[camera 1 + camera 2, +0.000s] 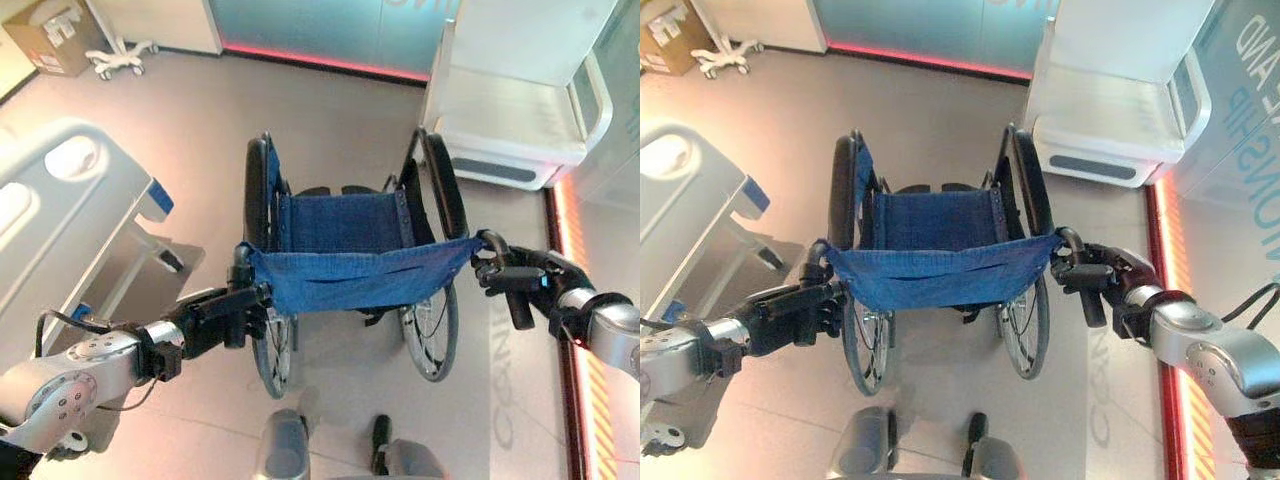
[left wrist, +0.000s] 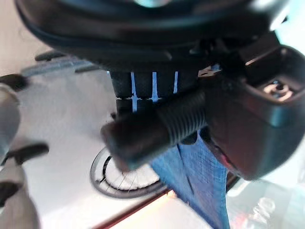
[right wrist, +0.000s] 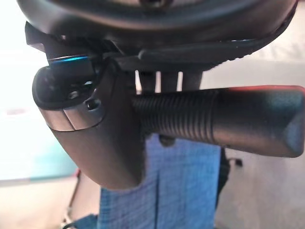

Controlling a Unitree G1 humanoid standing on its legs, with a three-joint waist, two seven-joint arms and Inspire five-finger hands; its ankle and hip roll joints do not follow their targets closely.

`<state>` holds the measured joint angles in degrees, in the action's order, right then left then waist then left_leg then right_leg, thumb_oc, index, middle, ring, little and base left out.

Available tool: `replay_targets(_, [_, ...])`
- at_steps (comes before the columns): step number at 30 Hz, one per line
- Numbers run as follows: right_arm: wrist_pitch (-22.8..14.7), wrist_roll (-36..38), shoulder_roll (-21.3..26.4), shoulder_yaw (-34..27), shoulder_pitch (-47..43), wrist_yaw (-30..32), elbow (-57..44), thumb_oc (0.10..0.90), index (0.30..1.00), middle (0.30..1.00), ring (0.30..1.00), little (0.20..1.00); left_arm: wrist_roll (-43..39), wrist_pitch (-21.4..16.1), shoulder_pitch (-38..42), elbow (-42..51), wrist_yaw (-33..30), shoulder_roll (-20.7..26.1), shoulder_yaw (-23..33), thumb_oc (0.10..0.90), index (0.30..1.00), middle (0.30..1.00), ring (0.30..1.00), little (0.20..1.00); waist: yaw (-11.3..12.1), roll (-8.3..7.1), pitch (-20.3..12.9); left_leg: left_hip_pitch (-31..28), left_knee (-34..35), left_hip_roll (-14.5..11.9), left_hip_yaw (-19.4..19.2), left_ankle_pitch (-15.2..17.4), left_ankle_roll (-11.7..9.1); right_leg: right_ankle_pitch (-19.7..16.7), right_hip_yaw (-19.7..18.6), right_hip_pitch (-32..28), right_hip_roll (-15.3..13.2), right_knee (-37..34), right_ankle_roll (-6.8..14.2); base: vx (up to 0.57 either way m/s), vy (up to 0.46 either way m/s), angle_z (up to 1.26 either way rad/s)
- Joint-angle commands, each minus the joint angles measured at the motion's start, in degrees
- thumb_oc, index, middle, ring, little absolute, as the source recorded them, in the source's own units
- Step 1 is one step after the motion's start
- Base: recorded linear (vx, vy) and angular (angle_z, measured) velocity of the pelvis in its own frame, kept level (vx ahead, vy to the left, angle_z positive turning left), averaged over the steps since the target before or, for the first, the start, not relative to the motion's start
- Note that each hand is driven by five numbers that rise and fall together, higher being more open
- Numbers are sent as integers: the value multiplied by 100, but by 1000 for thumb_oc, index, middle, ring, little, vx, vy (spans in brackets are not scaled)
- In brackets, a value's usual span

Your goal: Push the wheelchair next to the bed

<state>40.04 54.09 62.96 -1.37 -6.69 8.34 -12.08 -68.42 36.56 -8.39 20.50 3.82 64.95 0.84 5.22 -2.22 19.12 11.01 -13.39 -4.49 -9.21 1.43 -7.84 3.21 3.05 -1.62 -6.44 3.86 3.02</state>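
On the floor, the blue-seated wheelchair (image 1: 345,240) stands beside the bed (image 1: 70,215); left robot hand (image 1: 225,315) and right robot hand (image 1: 515,275) each grip a push handle.

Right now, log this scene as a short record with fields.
left robot hand: shut on the wheelchair's left push handle
right robot hand: shut on the right push handle
wheelchair: blue seat, unoccupied, facing away from the robot
bed: to the robot's left, apart from the wheelchair
white unit: ahead on the right
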Motion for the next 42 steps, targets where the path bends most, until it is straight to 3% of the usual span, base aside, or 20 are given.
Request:
replay_targets(1, [-140,-89,320,525,266,-888,-482,400,300,300,300,300,137,-764,-28,-356,-195,-70,1157,400,300,300,300,300,41,318,-352,477,517,-89,179,-1911,10,336,648,-857,916,145,-107,394,121,-53])
replay_targets(3, [-179,-248,324,542,287,-1102,-521,400,300,300,300,300,201,-886,-224,-368,-189,-133,1281,400,300,300,300,300,199,389,-344,502,1069,-64,431,-2146,-48,540,448,-1214,993,142,-98,520,183,-78])
replay_targets(7, [-310,-266,362,602,119,-1251,-494,400,300,300,300,300,175,-1004,-184,-481,-173,-114,1338,400,300,300,300,300,292,309,-408,501,757,80,358,-1504,182,810,438,-1326,883,314,-34,332,149,-75])
replay_targets(10, [-373,-338,265,436,165,-1411,-491,400,300,300,300,300,248,-942,-165,-599,-60,-114,1446,400,300,300,300,300,409,164,-540,538,391,315,177,-885,480,1043,541,-1454,785,734,111,376,178,-15])
replay_targets(12, [-348,-396,207,310,246,-1471,-593,400,300,300,300,300,245,-897,-238,-599,33,-98,1602,400,300,300,300,300,484,15,-690,326,504,588,207,-727,695,496,706,-1223,594,1654,468,450,248,3])
replay_targets(16, [-383,-409,173,396,28,-1493,-559,400,300,300,300,300,228,-791,-313,-657,161,-102,1857,400,300,300,300,300,594,57,-842,62,487,813,412,-459,949,-305,756,-500,392,3230,814,305,191,-5])
replay_targets(17, [-397,-430,144,472,-59,-1497,-513,400,300,300,300,300,246,-770,-332,-683,192,-110,1895,400,300,300,300,300,603,55,-847,34,449,858,435,-407,982,-352,748,-413,362,3289,818,374,142,11])
replay_targets(20, [-369,-443,148,687,-421,-1431,-388,400,300,300,300,300,287,-796,-446,-758,366,-24,2021,400,300,300,300,300,632,50,-831,87,258,1048,472,-293,1014,-80,863,-297,416,2567,603,255,6,-2])
replay_targets(21, [-354,-440,187,773,-662,-1415,-258,400,300,300,300,300,259,-849,-385,-820,442,36,2033,400,300,300,300,300,632,82,-784,107,91,1072,533,-208,951,141,986,-167,319,1830,441,235,-52,-16])
replay_targets(23, [-393,-450,240,803,-860,-1451,-131,400,300,300,300,300,216,-906,-307,-848,453,77,2050,400,300,300,300,300,586,139,-683,29,-24,1034,625,-108,879,229,1052,4,207,1274,326,229,-114,-53])
replay_targets(24, [-506,-480,344,819,-1016,-1516,-17,400,300,300,300,300,93,-979,-180,-848,352,128,2006,400,300,300,300,300,464,170,-535,-125,-153,1031,740,68,843,16,982,252,40,757,347,295,-187,-47])
replay_targets(26, [-614,-499,438,834,-1091,-1554,35,400,300,300,300,300,-2,-1039,-85,-830,240,170,1955,400,300,300,300,300,307,145,-429,-323,-212,1062,820,290,861,-500,758,591,-220,375,563,299,-186,34])
replay_targets(28, [-568,-485,549,741,-1083,-1548,-129,400,300,300,300,300,-46,-1060,-75,-808,164,268,1968,400,300,300,300,300,101,50,-314,-671,-349,1028,960,801,893,-1282,430,1132,-665,-175,884,490,-299,82])
replay_targets(31, [-348,-389,643,561,-1118,-1563,-314,400,300,300,300,300,54,-984,-16,-860,167,278,1973,400,300,300,300,300,3,-9,-262,-954,-573,910,1126,1233,889,-1480,317,1352,-824,-327,964,481,-253,46])
replay_targets(33, [-157,-114,861,559,-1401,-1594,-328,400,300,300,300,300,94,-874,17,-922,247,281,2046,400,300,300,300,300,-12,-88,-343,-1076,-887,771,1106,1500,884,-1271,388,1346,-758,-20,969,632,-304,81])
replay_targets(35, [-41,57,1012,557,-1530,-1661,-305,400,300,300,300,300,53,-840,-105,-887,276,248,2153,400,300,300,300,300,-21,-102,-480,-1170,-1046,689,1135,1443,851,-1142,451,1342,-607,174,926,481,-193,70])
replay_targets(36, [20,130,1109,567,-1575,-1731,-255,400,300,300,300,300,27,-780,-213,-820,302,201,2249,400,300,300,300,300,-39,-103,-601,-1269,-1165,613,1172,1257,777,-1054,471,1344,-467,340,827,470,-162,90])
replay_targets(38, [64,94,1212,636,-1657,-1899,-174,400,300,300,300,300,-5,-718,-384,-712,279,106,2368,400,300,300,300,300,-39,-77,-763,-1339,-1486,449,1148,713,591,-934,623,1265,-322,395,645,494,-191,74])
replay_targets(39, [85,61,1271,841,-1855,-1950,-155,400,300,300,300,300,6,-737,-488,-633,250,0,2389,400,300,300,300,300,-61,-66,-880,-1197,-2163,317,1100,63,440,-756,790,1096,-148,346,383,450,-221,32])
replay_targets(42, [72,29,1360,918,-1960,-2036,-137,400,300,300,300,300,-43,-714,-621,-537,298,-91,2505,400,300,300,300,300,-6,-112,-917,-647,-3377,553,1174,-389,353,-513,866,870,25,340,85,370,-205,25])
